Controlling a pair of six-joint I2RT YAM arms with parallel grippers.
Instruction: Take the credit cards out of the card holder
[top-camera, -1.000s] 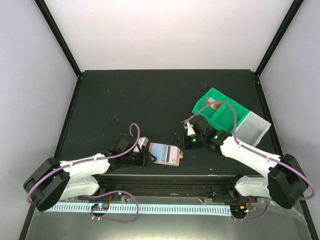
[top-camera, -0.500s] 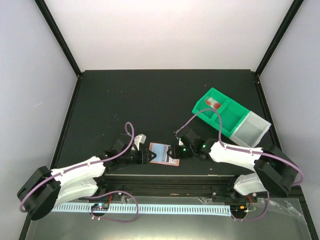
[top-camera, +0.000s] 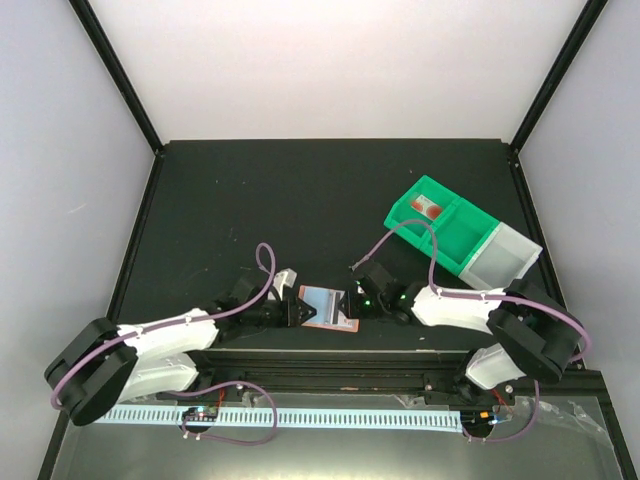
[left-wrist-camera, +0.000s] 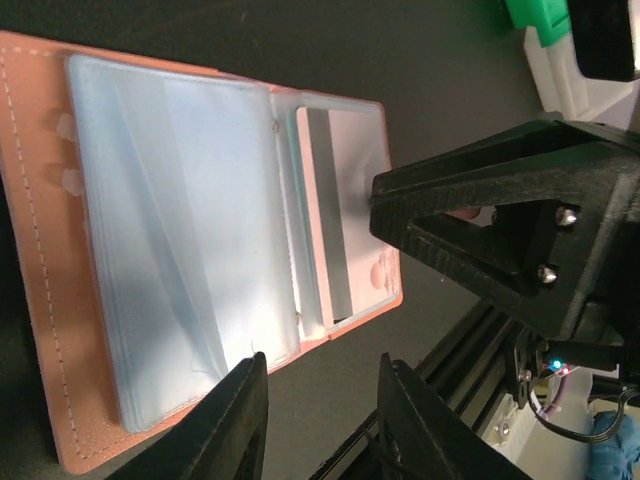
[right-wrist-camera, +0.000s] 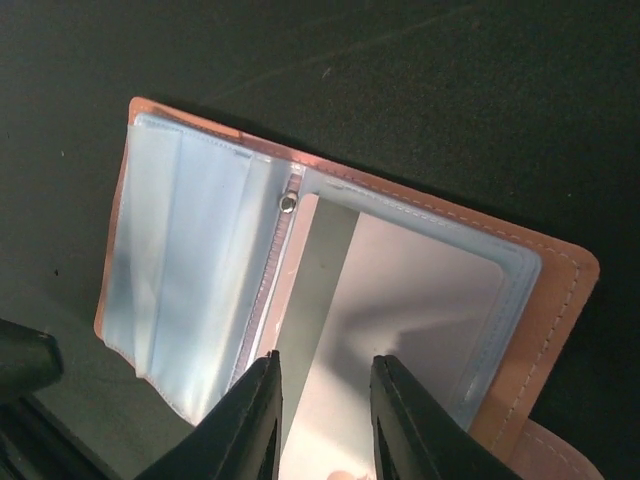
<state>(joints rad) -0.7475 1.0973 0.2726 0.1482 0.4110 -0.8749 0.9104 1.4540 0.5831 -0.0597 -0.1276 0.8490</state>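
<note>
The salmon-pink card holder lies open on the black table near the front edge. In the left wrist view the holder shows empty, pale blue clear sleeves and one striped card. In the right wrist view a pale grey card with a dark stripe sits in the holder's window pocket. My left gripper is open at the holder's left edge, with its jaws over the table beside it. My right gripper is open at the right edge, with its fingers over the striped card.
A green compartment bin stands at the back right with a red and white item inside. A pale grey bin adjoins it. The black front rail runs just below the holder.
My right gripper has moved from beside the green bin down and left to the holder's right edge. My left gripper has stayed at the holder's left edge.
</note>
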